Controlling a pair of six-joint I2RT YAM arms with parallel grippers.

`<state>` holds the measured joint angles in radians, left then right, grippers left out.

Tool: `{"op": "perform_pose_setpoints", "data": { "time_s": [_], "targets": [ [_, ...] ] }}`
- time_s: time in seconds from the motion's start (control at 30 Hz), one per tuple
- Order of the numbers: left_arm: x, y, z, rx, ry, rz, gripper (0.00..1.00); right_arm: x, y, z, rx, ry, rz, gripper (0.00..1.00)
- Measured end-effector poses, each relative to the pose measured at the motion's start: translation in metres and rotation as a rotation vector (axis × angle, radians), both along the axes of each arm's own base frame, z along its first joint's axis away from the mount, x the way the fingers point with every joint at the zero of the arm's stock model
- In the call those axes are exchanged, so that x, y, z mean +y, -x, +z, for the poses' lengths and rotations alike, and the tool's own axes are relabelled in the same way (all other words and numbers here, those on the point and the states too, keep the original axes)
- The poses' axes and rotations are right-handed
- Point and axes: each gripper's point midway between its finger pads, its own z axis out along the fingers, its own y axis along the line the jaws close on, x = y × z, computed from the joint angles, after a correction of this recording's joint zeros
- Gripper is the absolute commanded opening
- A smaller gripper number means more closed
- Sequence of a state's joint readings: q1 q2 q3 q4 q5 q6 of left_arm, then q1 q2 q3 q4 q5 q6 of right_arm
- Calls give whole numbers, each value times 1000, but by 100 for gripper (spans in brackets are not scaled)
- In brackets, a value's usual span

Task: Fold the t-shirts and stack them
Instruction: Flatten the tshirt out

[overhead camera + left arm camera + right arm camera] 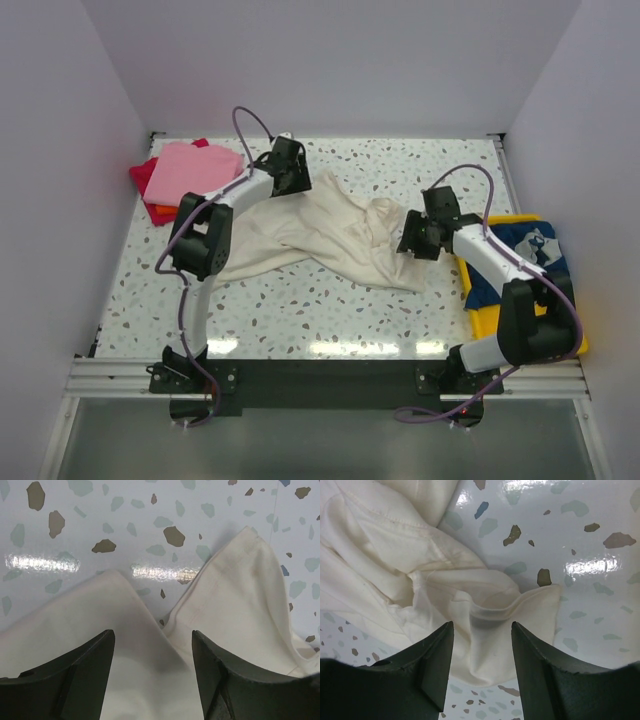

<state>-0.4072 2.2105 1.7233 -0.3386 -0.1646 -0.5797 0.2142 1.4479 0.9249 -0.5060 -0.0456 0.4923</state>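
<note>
A large cream t-shirt [325, 232] lies crumpled across the middle of the terrazzo table. My left gripper [292, 178] is open above its far left corner; cream cloth [150, 650] lies between and below the spread fingers. My right gripper [413, 243] is open over the shirt's right end, where a sleeve opening [495, 615] lies between the fingers. A pink shirt [190, 170] lies folded on red [143, 176] and orange [163, 212] ones at the far left. A navy shirt with white print [525, 255] lies on the right.
A yellow plastic tray [528, 330] sits under the navy shirt at the right edge. White walls close in the table on three sides. Bare terrazzo [330, 310] shows in front of the cream shirt.
</note>
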Motion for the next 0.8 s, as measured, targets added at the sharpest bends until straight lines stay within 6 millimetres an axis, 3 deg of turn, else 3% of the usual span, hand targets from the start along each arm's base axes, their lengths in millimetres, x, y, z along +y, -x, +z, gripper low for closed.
{"op": "perform_pose_setpoints", "data": {
  "time_s": [0.2,0.43,0.5,0.67,0.8],
  "targets": [
    [4,8,-9,33,-19,3,61,-9,10,-14,40,2,-37,53],
    [8,17,-21,63,-37,-12,10,-21,13,-23,56,-7,-97,53],
    [8,16,-21,61,-40,-14,3,-26,15,-26,65,-8,-117,53],
    [12,21,-16,52,-48,-11,0,-32,15,-26,67,-8,-135,53],
    [23,40,22,-3,-36,-4,0,-32,14,-23,54,-8,-133,53]
  ]
}}
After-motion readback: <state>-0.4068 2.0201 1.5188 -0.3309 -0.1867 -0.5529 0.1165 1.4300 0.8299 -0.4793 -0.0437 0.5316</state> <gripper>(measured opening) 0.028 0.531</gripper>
